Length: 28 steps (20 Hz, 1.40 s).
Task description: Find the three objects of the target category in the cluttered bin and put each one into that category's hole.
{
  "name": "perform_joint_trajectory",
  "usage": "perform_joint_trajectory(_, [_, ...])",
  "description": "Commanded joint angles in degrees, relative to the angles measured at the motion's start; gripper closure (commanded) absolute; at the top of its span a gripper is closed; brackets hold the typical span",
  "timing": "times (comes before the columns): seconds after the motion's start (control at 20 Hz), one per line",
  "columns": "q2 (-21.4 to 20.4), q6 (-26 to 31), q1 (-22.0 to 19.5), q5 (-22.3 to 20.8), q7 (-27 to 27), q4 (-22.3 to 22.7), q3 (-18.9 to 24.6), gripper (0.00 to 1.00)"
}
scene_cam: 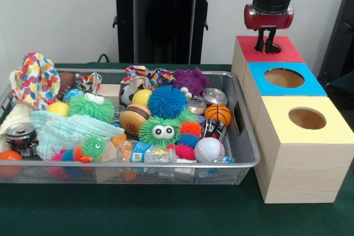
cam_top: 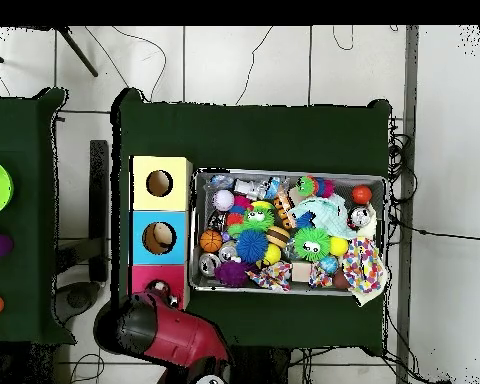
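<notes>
The silver wire-mesh bin (scene_cam: 243,161) sits on the green table, heaped with toys; it also shows in the overhead view (cam_top: 289,172). No yellow duck, tan dog or striped orange tiger shows in the pile. My gripper (scene_cam: 265,42) hangs straight down over the red-topped box (scene_cam: 287,53), its tips at the round hole (scene_cam: 272,50). I see something orange in it. In the overhead view the red arm (cam_top: 169,335) covers that box's hole, and the gripper (cam_top: 162,291) shows at its edge.
The blue-topped box (scene_cam: 310,84) and the yellow-topped box (scene_cam: 332,131) stand in a row in front of the red one, right of the bin. In the bin lie fuzzy googly-eyed balls (scene_cam: 160,131), a purple knobbly monster (scene_cam: 189,79), cans, small balls and cloths.
</notes>
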Motion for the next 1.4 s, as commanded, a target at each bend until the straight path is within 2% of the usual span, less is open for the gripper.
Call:
perform_joint_trajectory(0.05, [-0.6,6.8,-0.5,1.4,16.2,-3.4,-1.5,1.00])
perform_joint_trajectory(0.35, [-1.6,8.1,-0.7,1.2,16.6,-3.2,-1.2,1.00])
perform_joint_trajectory(0.65, [-2.0,3.4,-3.5,1.8,15.8,-0.6,2.8,1.00])
perform_joint_trajectory(0.7, [-2.2,2.7,-4.1,1.8,15.9,-0.1,3.5,0.00])
perform_joint_trajectory(1.4, [-3.1,-0.6,-7.8,0.5,15.4,4.1,6.5,0.00])
